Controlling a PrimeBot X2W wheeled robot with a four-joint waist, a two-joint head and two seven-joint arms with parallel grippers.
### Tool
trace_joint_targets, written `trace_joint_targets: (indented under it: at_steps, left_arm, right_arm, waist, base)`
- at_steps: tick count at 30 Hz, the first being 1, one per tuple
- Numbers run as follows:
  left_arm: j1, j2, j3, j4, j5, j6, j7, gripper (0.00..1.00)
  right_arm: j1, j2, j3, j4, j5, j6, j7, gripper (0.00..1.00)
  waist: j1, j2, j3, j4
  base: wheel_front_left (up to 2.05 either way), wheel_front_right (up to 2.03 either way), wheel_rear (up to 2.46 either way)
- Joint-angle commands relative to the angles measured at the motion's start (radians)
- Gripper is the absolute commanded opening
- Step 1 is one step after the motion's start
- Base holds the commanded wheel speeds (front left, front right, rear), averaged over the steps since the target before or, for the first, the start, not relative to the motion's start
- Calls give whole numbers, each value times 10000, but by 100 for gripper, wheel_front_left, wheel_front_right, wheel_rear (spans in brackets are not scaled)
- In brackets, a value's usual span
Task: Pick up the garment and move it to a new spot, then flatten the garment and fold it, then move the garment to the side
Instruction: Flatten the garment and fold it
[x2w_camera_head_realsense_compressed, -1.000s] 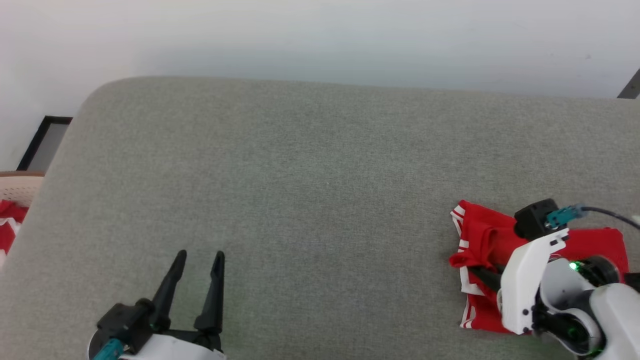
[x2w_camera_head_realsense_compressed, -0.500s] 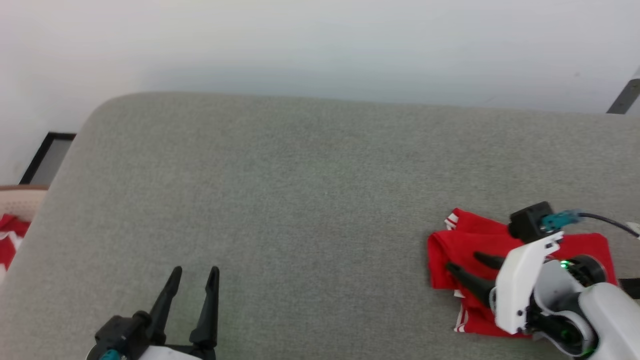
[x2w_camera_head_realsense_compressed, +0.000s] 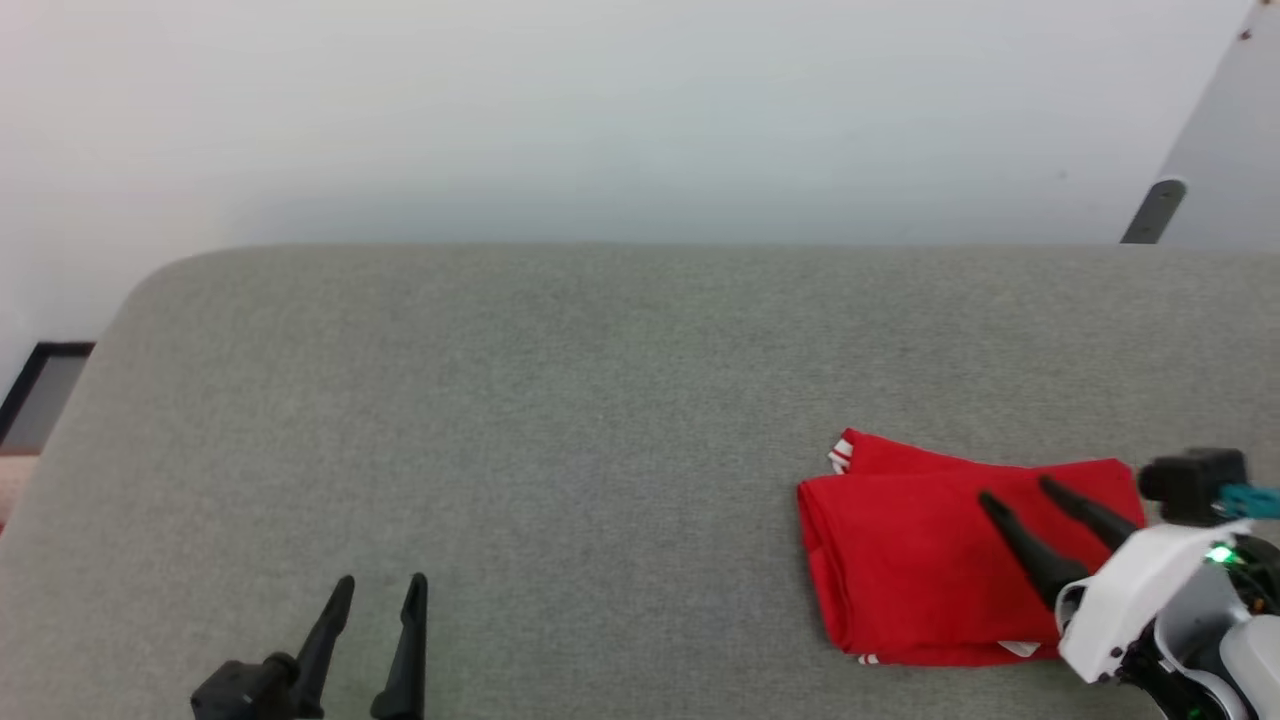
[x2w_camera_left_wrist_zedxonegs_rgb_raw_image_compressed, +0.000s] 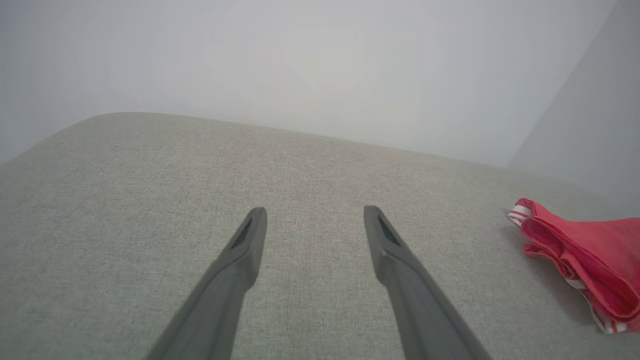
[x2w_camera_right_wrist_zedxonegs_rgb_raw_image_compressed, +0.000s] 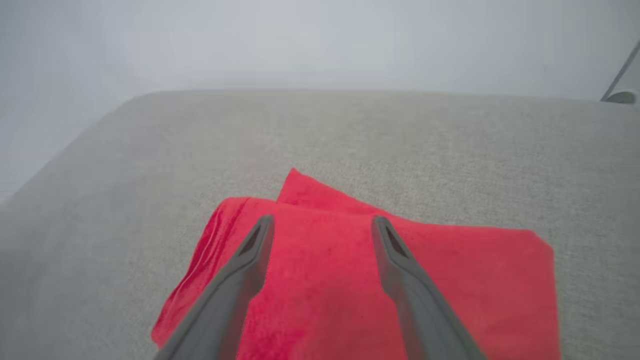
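- The garment (x2w_camera_head_realsense_compressed: 920, 560) lies folded in a flat red packet on the cushion (x2w_camera_head_realsense_compressed: 500, 400), near its front edge and toward the right end. Striped trim peeks out at the packet's far left corner.
- The right gripper (x2w_camera_head_realsense_compressed: 1015, 490) hangs over the garment, jaws wide apart and gripping nothing. Its tips do not touch the cloth.
- The left gripper (x2w_camera_head_realsense_compressed: 382, 580) sits near the front edge at the left, well apart from the garment, jaws spread and empty.
- Step, as I judge it: the last one, moving the garment aside, looks all but done.
- Next move: lift the right arm straight clear, so that no fold drags open.

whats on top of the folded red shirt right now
The right gripper, open, is over the garment; it does not touch it. Nothing else shows on it. Its inner layers are hidden by the folds.
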Motion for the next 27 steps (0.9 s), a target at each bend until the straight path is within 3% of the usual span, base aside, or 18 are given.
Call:
trace_joint_targets:
  at_steps: [1,6,10,18,27]
  left_arm:
    - [136,21,43,39,42,-37,5,100]
    - [227,41,278,68,-32,-37,5,100]
    - [405,60,427,-22,-43,-37,5,100]
    - [951,3,433,-159,-141,-37,5,100]
    - [1293,253,221,-437,-261,-37,5,100]
  right_arm:
    - [131,58,-132,179,-71,-5,-554,100]
    - [516,207,-575,705,-281,-3,-2556,100]
    - [820,298,-805,882,-639,-5,-3334,100]
    - [1657,738,-1323,894,-1320,-5,-3817,100]
    - [3292,1293,-2835,-76,-1730,-3,-3898,100]
  waist:
    - [0,0,-167,-172]
    - [0,0,-392,-216]
    - [0,0,-522,-292]
    - [0,0,-1038,-251]
    - [0,0,-1367,-90]
  base:
    - [0,0,0]
    - [0,0,0]
    - [0,0,0]
    - [0,0,0]
    - [0,0,0]
